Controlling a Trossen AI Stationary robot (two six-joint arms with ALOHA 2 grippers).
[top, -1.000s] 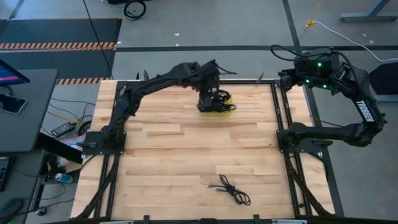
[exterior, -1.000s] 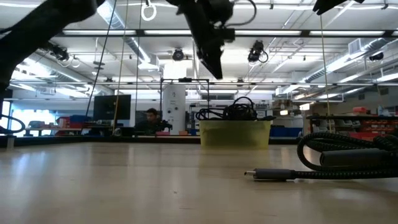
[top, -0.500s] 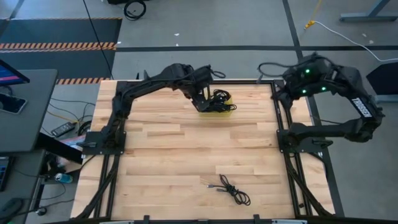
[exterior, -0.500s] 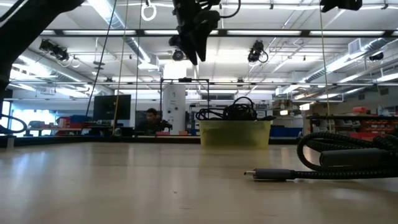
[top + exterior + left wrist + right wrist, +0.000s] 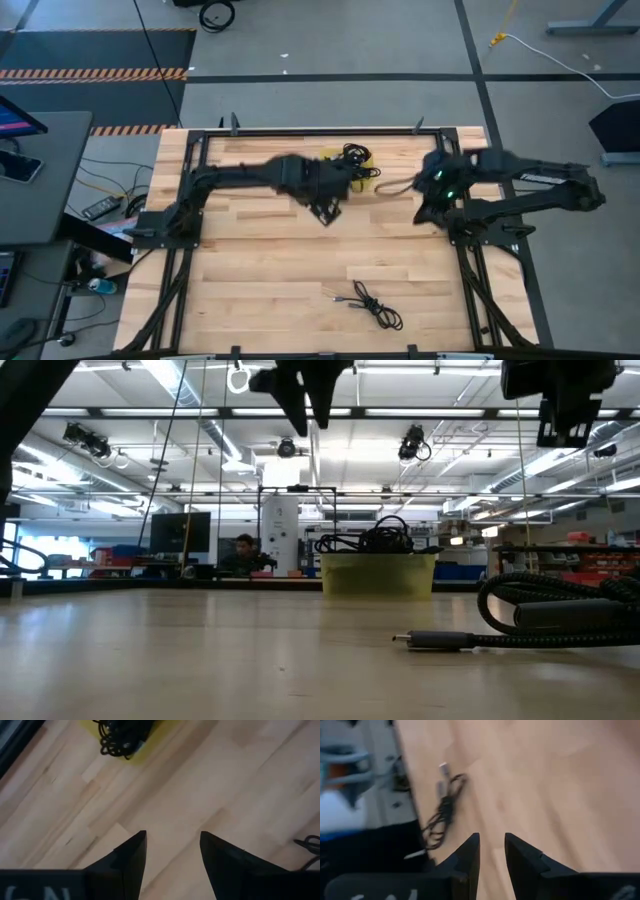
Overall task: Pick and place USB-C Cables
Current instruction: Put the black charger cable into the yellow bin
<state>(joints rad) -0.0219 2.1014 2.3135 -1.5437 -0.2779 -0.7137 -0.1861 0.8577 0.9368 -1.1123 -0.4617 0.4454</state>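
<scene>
Thin black coiled USB-C Cables (image 5: 377, 306) on pale wood

I have the high camera overhead, looking straight down on the whole pale plank-wood table (image 5: 300, 250). The low camera sits at tabletop level, facing across to the flat yellow rectangular tray (image 5: 378, 572) at twelve o'clock and the room behind. Each wrist camera looks down at the planks from close above. The high, low and left wrist views share that tray.
</scene>
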